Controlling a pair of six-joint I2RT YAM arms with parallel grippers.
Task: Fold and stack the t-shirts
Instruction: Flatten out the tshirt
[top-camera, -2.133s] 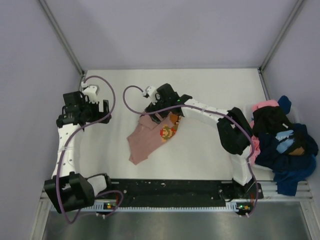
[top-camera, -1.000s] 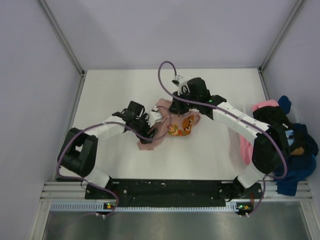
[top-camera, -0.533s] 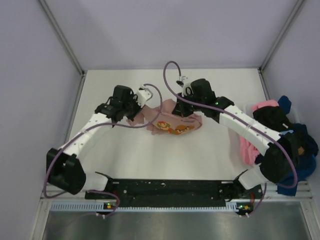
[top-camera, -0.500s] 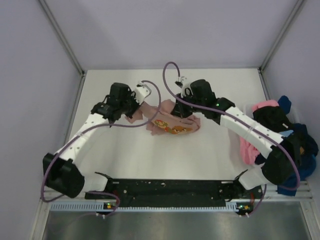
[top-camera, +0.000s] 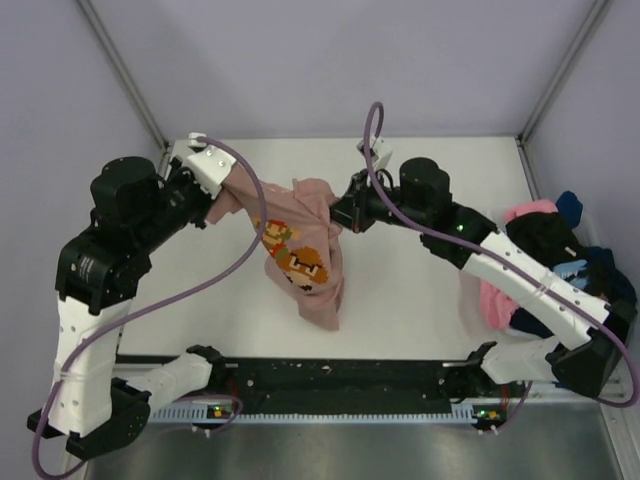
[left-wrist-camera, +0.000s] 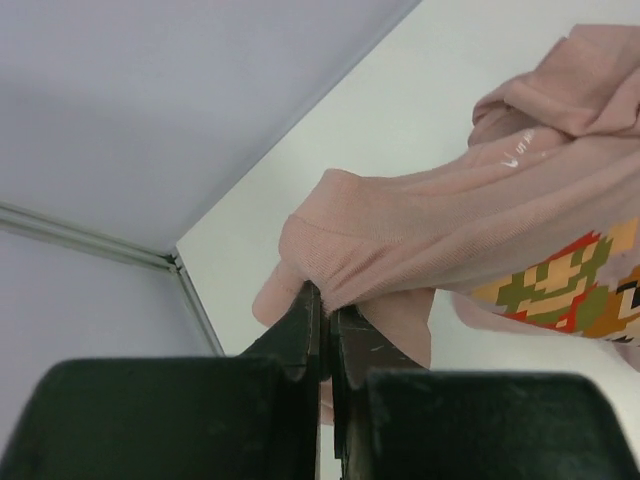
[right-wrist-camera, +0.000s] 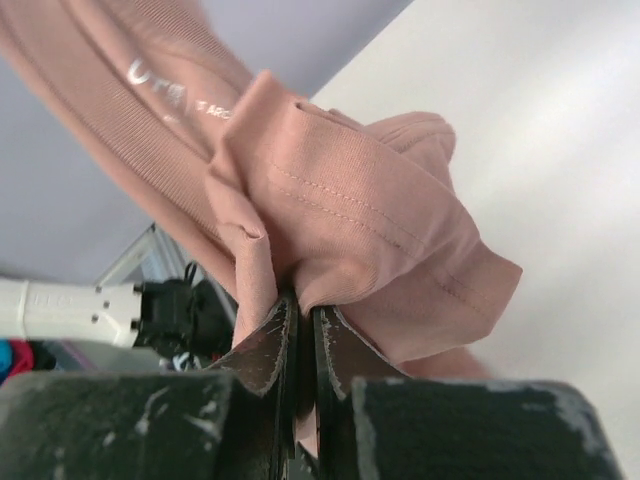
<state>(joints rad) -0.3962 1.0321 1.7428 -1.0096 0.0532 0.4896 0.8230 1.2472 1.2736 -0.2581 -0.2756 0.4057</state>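
A dusty rose-pink t-shirt (top-camera: 300, 250) with an orange-brown pixel figure hangs in the air over the middle of the table, stretched between both arms. My left gripper (top-camera: 212, 205) is shut on its left edge, and in the left wrist view the cloth (left-wrist-camera: 450, 230) bunches out of the closed left gripper (left-wrist-camera: 325, 300). My right gripper (top-camera: 338, 215) is shut on the shirt's right edge; in the right wrist view folded pink fabric (right-wrist-camera: 340, 220) comes out of the closed right gripper (right-wrist-camera: 303, 305). The shirt's lower end droops toward the table.
A heap of other t-shirts (top-camera: 565, 290), black, navy, light blue and bright pink, lies at the table's right edge beside the right arm. The black rail (top-camera: 340, 380) with the arm bases runs along the near edge. Frame posts (top-camera: 125, 75) rise at the back corners.
Both arms have lifted the pink shirt off the table, the left arm swinging up. The shirt now hangs spread between them instead of lying bunched.
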